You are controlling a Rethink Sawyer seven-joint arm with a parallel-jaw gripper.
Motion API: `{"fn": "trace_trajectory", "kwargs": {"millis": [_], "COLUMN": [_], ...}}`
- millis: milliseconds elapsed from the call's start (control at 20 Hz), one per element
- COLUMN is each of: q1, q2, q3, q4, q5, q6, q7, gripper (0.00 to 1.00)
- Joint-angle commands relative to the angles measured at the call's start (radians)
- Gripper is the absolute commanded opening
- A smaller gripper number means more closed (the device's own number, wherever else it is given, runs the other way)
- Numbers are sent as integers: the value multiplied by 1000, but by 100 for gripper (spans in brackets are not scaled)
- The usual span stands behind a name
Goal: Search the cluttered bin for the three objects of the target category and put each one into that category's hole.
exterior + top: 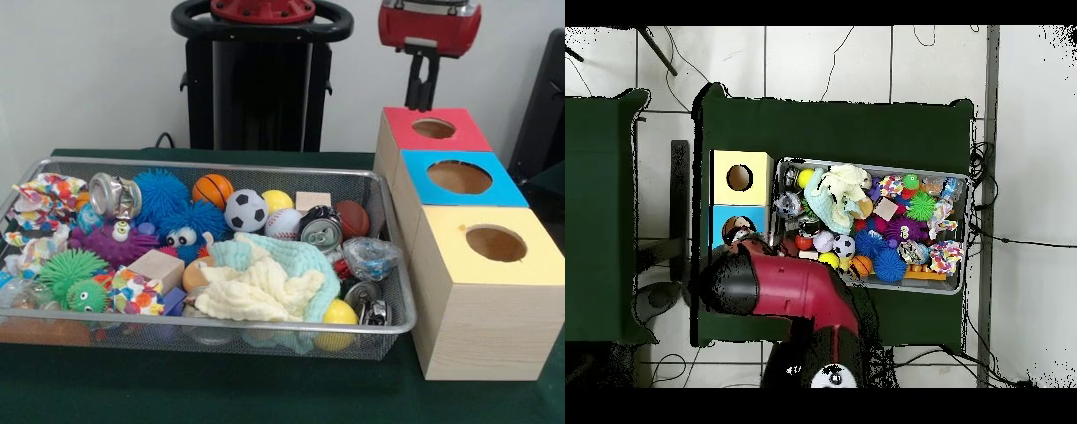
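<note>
My gripper (422, 99) hangs just above the hole of the red-topped box (459, 134), with nothing visible at its tip. The wire bin (402, 305) is packed with clutter. It holds balls: a basketball (213, 188), a soccer ball (245, 210), a baseball (282, 223), a yellow ball (276, 200) and a brown ball (353, 216). Crushed cans (320, 230) (115, 194), wooden blocks (156, 268) and spiky toys (161, 194) lie among them. In the overhead view the red arm (780, 285) covers the red box and hides the gripper.
A blue-topped box (503, 190) (720, 215) and a yellow-topped box (538, 265) (725, 160) stand in a row with the red one, beside the bin (967, 230). A mint and cream cloth (265, 287) (835, 195) covers part of the bin's contents.
</note>
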State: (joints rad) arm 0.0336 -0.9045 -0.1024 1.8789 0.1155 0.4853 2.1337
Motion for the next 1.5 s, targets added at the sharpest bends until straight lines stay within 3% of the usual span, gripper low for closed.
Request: {"fn": "trace_trajectory", "kwargs": {"millis": [50, 800, 1150, 1500], "q1": [-126, -343, -397, -411], "q2": [19, 102, 100, 116], "q3": [145, 313, 363, 392], "q4": [-143, -154, -72, -65], "q5": [-80, -220, -298, -355], "q6": [148, 89, 30, 12], "q7": [-185, -253, -210, -155], "gripper": [0, 0, 0, 0]}}
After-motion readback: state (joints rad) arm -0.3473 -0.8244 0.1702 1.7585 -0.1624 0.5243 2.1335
